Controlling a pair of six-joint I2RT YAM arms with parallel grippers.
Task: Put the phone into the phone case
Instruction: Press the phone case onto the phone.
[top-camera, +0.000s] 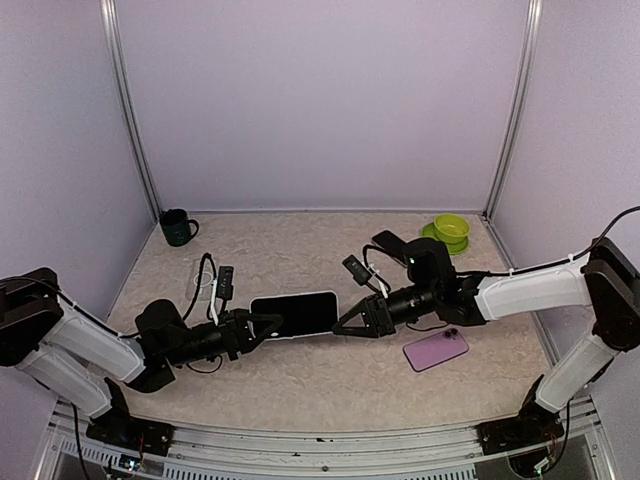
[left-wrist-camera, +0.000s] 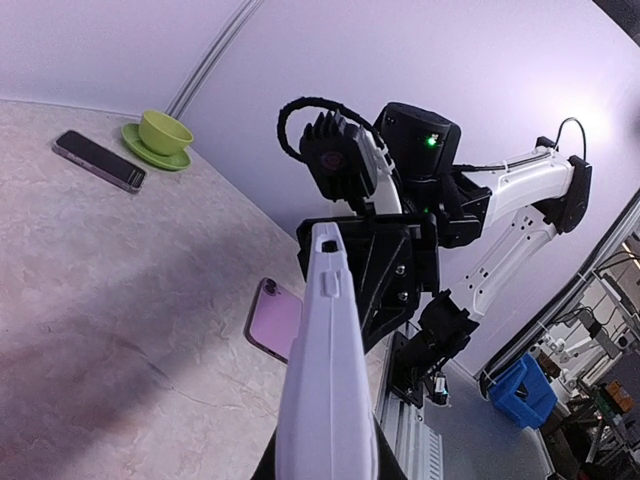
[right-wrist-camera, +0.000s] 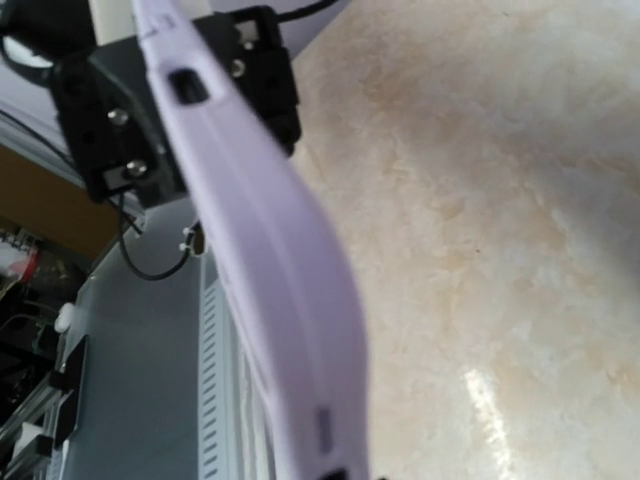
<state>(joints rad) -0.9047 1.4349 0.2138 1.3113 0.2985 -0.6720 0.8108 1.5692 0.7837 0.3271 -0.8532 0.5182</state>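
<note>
**Phone case held mid-worktop**

Open worktop (top-camera: 300, 400) runs along the near edge. The purple phone (top-camera: 436, 349) lies flat right of centre, apart from both arms. Just beyond, the left end effector (top-camera: 262, 325) pinches the pale phone case (top-camera: 295, 313). The right end effector (top-camera: 345, 322) meets its other end, grip unclear.

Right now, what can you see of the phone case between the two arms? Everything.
The phone case is a slim rounded rectangle, pale lavender-white, smooth like soft plastic, with small side cutouts. From above its upturned face looks dark inside a pale rim. It hangs roughly level above the table, long axis left to right. The left claw grips its left end; the right claw meets its right end, grip unclear.
</note>
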